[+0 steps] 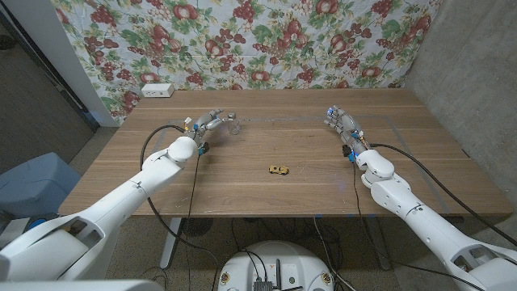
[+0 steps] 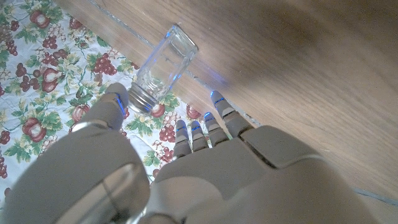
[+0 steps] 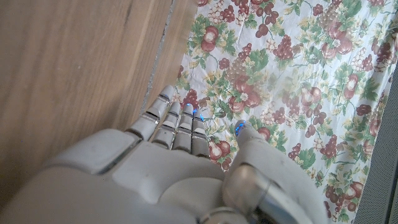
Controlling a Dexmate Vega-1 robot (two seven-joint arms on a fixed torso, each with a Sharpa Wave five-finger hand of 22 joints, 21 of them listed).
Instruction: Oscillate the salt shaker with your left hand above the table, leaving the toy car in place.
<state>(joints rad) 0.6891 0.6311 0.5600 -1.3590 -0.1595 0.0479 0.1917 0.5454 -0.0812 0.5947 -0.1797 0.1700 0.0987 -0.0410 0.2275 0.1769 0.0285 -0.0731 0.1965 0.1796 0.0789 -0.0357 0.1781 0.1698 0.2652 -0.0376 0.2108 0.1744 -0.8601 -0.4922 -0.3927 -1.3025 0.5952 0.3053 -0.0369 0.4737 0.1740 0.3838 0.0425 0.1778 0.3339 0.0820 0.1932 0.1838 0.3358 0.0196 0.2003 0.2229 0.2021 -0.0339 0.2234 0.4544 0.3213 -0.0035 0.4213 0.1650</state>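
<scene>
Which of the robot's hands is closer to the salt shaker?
The left. The left hand is right beside the salt shaker, fingers at its cap. The right hand is far across the table, holding nothing.

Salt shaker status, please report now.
Left hand open, near salt shaker, not gripping. Right hand open, idle. Toy car mid-table, clear of path.

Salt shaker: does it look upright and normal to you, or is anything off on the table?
The salt shaker stands on the table, its metal cap beside the left hand's fingertips, not visibly gripped. The toy car sits apart at mid-table. Nothing looks spilled or damaged.
</scene>
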